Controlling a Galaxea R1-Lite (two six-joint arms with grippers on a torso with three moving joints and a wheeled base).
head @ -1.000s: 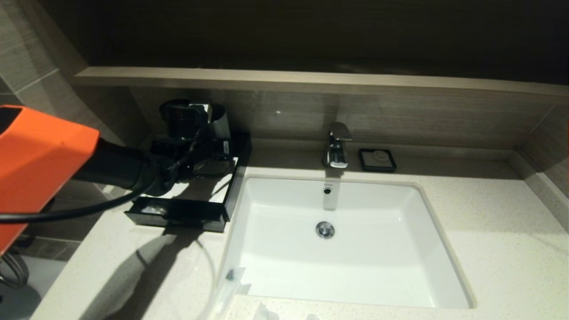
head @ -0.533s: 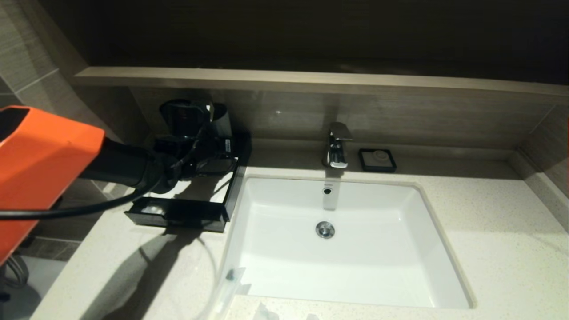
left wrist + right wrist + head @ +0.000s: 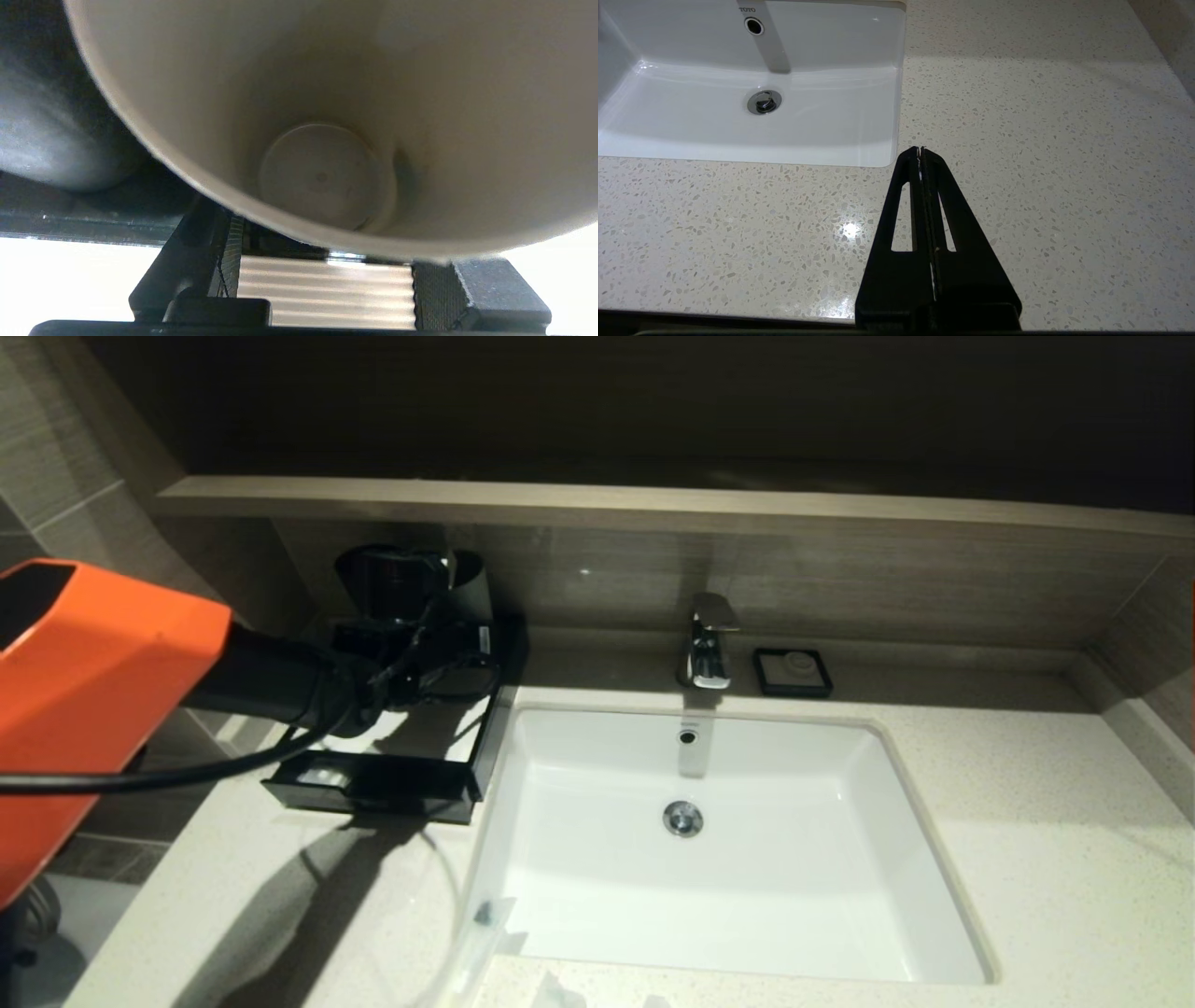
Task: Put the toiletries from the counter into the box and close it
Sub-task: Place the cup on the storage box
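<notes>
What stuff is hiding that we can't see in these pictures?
- Left gripper: head view, its own wrist and cables cover the fingertips.
- Box: head view, the arm hides much of its top.
- Packets: head view, cut off by the bottom edge.
- Cup: left wrist view, fills the frame, hiding what lies behind.

"TOTO", seemingly, on sink (image 3: 822, 42) wall

counter (image 3: 1027, 821): speckled stone, white sink (image 3: 794, 896) inset | box (image 3: 392, 775): left of sink | soap dish (image 3: 793, 672): beside faucet (image 3: 707, 644) | packets (image 3: 485, 933): front edge
</notes>
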